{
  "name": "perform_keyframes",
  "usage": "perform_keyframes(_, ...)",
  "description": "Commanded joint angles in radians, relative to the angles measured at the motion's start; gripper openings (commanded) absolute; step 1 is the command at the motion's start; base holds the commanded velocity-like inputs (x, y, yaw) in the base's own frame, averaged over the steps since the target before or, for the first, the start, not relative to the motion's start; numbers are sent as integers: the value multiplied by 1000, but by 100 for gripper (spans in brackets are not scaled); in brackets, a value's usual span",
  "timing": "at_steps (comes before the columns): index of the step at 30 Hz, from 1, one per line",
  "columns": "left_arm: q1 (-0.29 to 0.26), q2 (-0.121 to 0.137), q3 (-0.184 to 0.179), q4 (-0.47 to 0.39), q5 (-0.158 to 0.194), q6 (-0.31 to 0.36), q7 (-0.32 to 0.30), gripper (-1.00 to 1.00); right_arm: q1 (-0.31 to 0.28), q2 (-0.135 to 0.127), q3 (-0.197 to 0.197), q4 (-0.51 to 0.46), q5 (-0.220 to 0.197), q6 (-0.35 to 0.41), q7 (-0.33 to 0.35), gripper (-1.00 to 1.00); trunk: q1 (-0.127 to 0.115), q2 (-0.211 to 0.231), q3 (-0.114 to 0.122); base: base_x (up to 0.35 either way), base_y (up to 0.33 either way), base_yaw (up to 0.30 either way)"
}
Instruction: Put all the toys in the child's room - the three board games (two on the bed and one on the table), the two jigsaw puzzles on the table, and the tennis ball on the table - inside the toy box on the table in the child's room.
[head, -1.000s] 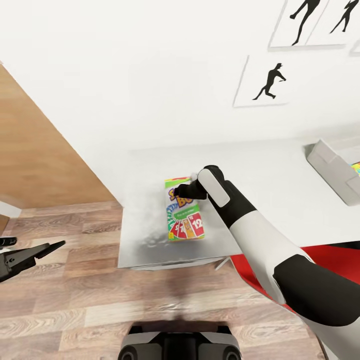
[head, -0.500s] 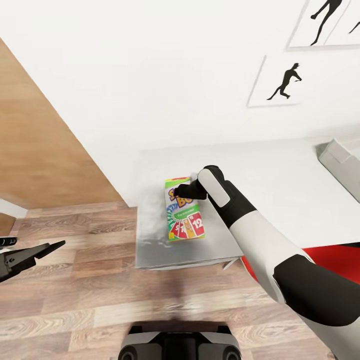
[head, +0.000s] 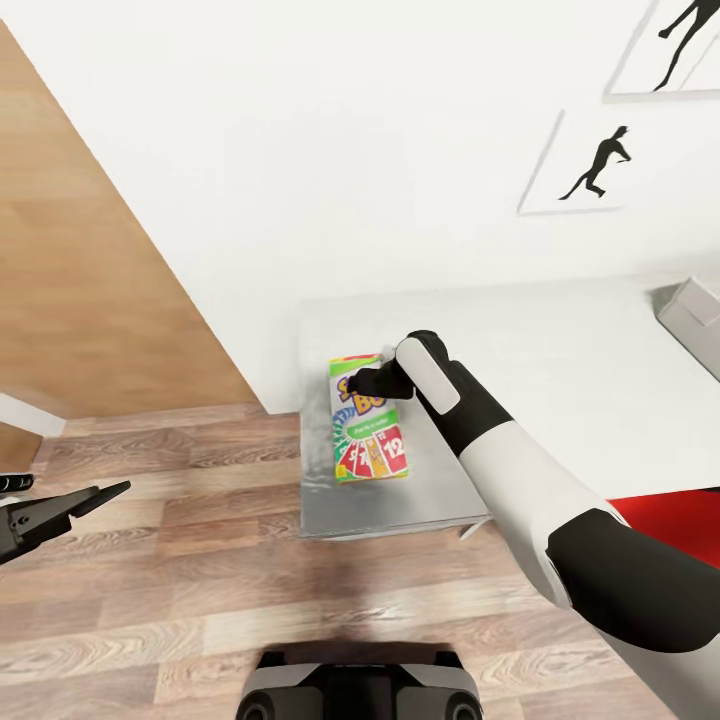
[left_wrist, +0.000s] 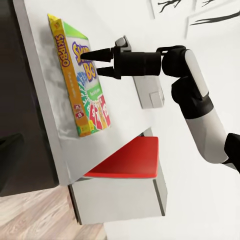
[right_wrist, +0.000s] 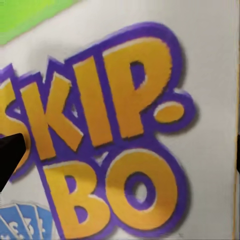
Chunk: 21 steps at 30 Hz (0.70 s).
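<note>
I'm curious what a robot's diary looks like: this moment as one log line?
right gripper: holding Skip-Bo box | box: carried over table | left gripper: idle over floor

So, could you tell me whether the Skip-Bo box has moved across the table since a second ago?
Yes. The Skip-Bo box is now nearer the left end of the table and farther from the toy box.

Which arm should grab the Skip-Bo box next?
Neither; the right one already has it. The right gripper holds the Skip-Bo box over the table. The left gripper sits off over the floor, well away from the table.
</note>
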<state>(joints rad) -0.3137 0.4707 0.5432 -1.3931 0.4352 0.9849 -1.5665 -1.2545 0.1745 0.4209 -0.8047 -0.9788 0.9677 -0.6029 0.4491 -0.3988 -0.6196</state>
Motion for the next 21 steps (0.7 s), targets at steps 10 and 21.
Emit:
perform_keyframes(10,0,0,0,0,-1,11,-4,100,0,0,3,18,-20,1,-10,100,1,-1,-1,0,118,0)
perform_keyframes(21,0,0,0,0,-1,11,-4,100,0,0,3,18,-20,1,-11,100,1,-1,-1,0,144,0)
